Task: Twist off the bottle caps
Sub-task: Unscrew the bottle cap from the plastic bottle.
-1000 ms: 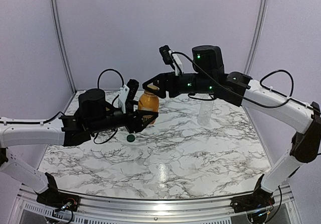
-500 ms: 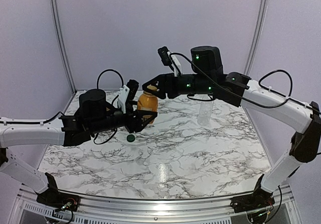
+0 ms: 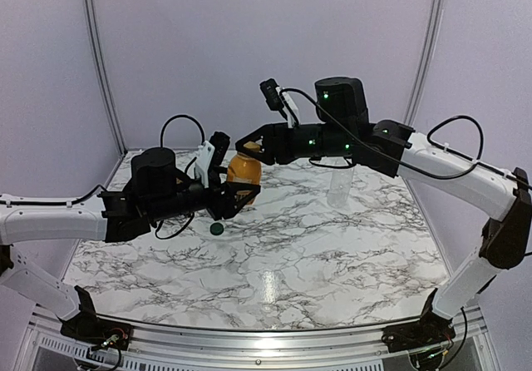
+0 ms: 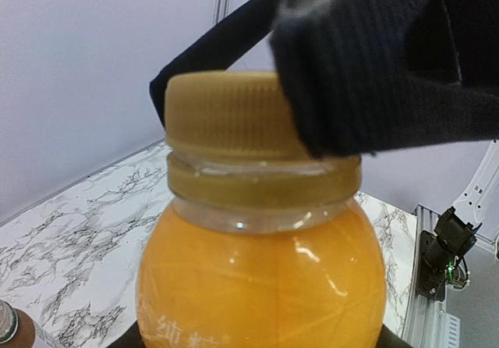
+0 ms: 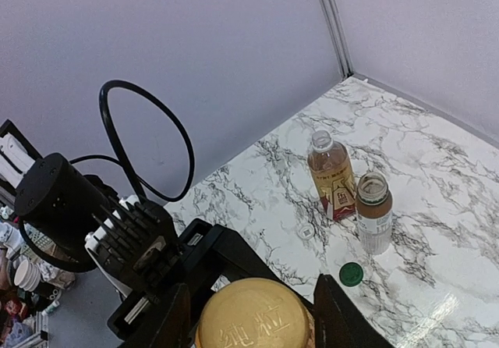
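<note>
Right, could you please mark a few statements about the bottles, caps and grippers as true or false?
1. The orange cap sits on the orange juice bottle. True.
2. The left gripper is empty. False: it holds the orange juice bottle.
3. A dark green cap lies loose on the table. True.
4. The right gripper is down at the table top. False: it is up at the bottle's top, its fingers flanking the orange cap.

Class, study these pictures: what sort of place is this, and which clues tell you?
Probably a robotics lab test cell: a marble-patterned table boxed in by lilac panels, a left arm and right arm bolted at its near edge, meeting at an orange juice bottle.
</note>
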You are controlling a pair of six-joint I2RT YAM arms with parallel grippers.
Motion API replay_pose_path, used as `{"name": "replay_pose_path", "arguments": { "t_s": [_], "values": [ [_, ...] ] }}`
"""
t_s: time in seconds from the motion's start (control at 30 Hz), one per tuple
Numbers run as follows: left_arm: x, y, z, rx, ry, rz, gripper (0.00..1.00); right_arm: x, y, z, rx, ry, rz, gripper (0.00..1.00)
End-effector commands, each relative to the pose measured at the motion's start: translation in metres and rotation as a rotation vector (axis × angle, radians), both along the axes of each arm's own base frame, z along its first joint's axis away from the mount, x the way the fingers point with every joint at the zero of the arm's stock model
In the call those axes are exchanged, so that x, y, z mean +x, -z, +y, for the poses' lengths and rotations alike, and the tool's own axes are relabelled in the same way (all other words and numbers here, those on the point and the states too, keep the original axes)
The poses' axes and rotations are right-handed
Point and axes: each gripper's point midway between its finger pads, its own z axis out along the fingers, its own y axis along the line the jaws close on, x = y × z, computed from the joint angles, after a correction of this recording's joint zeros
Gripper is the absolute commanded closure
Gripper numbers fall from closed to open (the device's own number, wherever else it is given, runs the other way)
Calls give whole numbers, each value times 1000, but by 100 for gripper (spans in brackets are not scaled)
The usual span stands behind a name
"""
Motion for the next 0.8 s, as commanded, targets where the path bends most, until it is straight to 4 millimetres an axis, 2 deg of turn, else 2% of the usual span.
{"name": "replay_pose_path", "arguments": {
  "t_s": [0.0,0.2,0.37,0.5,0.57,0.63,0.77],
  "values": [
    [-1,-15,1,-18,-6,-30,85,-4,-2,7,15,-20,1,57],
    [-2,-18,3,-24,-8,-35,85,-4,1,6,8,-21,2,67],
    [-9,-24,1,-38,31,-39,85,-2,3,1,-4,-41,-51,82],
    [-26,-29,-5,-50,137,-48,85,-14,1,-2,24,-180,-126,89],
    [-39,-33,-8,-60,211,-54,85,-26,-1,-2,43,-284,-171,90],
    [-56,-37,-11,-74,314,-59,85,-43,0,-4,56,-403,-226,91],
    [-91,-51,-12,-118,517,-60,85,-65,-5,-16,119,-574,-297,90]
  ]
}}
